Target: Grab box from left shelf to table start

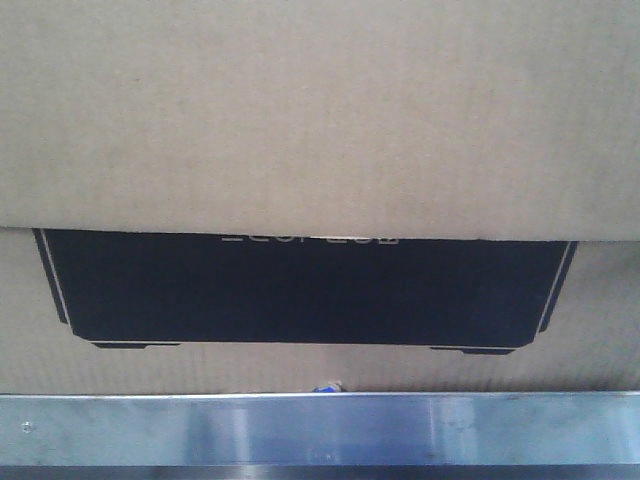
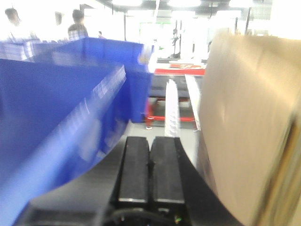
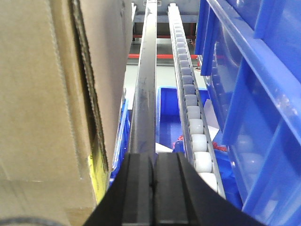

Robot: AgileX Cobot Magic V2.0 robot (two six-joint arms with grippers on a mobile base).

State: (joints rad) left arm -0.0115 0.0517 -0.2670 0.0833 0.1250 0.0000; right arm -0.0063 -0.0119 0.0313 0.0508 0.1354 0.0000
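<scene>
Cardboard box (image 1: 320, 120), brown, corrugated, with black panel, shows just above the silvery metal shelf (image 1: 320, 430). Beside the box, left gripper (image 2: 150, 174) and right gripper (image 3: 151, 188) are clenched, empty.

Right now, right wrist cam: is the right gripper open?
No, the right gripper has its fingers pressed together, nothing between them, beside the box.

Left wrist view: a large blue plastic bin (image 2: 61, 103) fills the left side, blurred by motion. Beyond it are a grey floor (image 2: 141, 129), a red metal frame (image 2: 178, 71) and bright white ceiling lights (image 2: 188, 3). Two blurred standing people (image 2: 77, 26) appear far back.

Right wrist view: a track of white plastic rollers (image 3: 190, 108) runs beside a dark metal rail (image 3: 145, 84). Stacked translucent blue bins (image 3: 254, 94) stand to its right.
</scene>
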